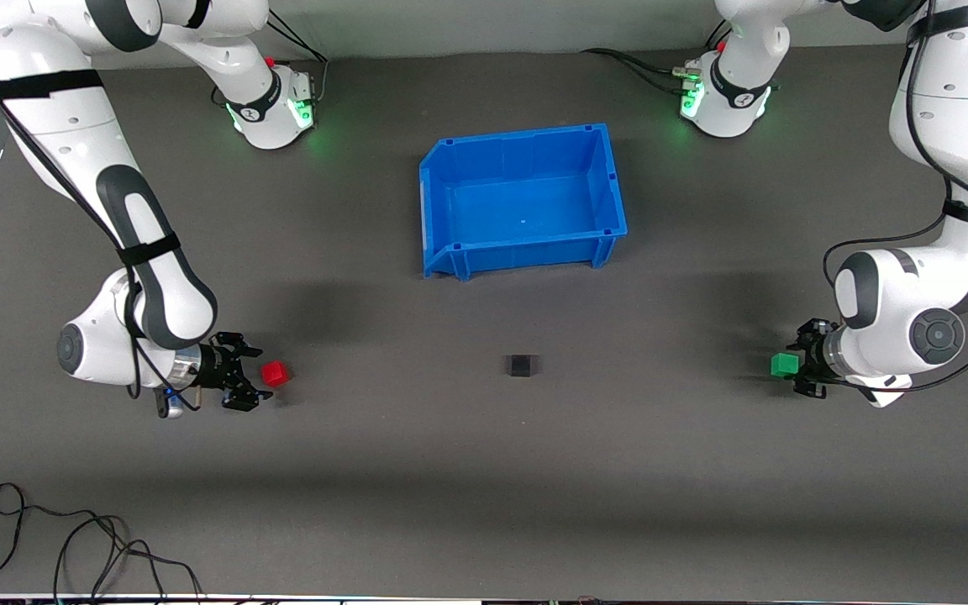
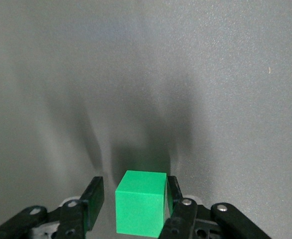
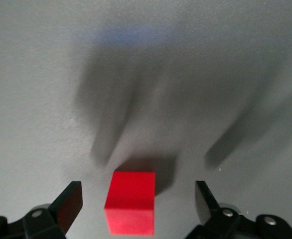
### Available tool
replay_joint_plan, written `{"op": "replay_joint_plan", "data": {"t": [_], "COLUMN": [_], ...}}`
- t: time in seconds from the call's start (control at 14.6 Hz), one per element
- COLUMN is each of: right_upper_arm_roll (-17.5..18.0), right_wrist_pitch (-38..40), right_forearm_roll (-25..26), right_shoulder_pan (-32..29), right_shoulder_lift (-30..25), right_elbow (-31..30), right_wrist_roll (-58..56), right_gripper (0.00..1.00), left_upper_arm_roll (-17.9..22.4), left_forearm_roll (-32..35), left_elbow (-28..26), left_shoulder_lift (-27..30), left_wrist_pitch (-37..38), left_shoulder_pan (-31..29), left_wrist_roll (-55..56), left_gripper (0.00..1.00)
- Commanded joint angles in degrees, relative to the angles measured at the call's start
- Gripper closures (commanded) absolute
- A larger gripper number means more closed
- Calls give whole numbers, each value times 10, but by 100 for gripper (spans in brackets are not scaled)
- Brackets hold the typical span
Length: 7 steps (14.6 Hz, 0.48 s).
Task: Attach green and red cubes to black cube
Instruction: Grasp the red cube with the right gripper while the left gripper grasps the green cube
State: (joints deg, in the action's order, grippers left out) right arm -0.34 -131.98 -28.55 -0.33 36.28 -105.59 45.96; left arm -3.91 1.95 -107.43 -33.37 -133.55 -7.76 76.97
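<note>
Black cube (image 1: 520,365), tiny, matte, solitary

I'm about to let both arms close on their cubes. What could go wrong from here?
The right tool is wide open around the red cube, which sits nearer one finger; closing may shove or twist it.

The left tool has one finger touching the green cube and the other still apart; an uneven squeeze could skew it.

The black cube barely stands out from the mat, so alignment may miss.
</note>
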Motion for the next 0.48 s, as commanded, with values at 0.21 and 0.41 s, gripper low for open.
{"op": "replay_joint_plan", "data": {"t": [0.21,0.41], "right_upper_arm_roll": [0,2], "right_wrist_pitch": [-4,-2], "right_forearm_roll": [-17,-17], "right_shoulder_pan": [8,7], "right_shoulder_lift": [4,4], "right_elbow": [11,11], "right_wrist_roll": [-11,-11], "right_gripper": [7,34], "left_upper_arm_roll": [5,0], "left_forearm_roll": [-4,-12], "left_elbow": [23,74], "left_shoulder_lift": [5,4], "left_wrist_pitch": [7,54], "left_shoulder_pan": [7,24], "left_wrist_roll": [9,29], "left_gripper": [100,100]}}
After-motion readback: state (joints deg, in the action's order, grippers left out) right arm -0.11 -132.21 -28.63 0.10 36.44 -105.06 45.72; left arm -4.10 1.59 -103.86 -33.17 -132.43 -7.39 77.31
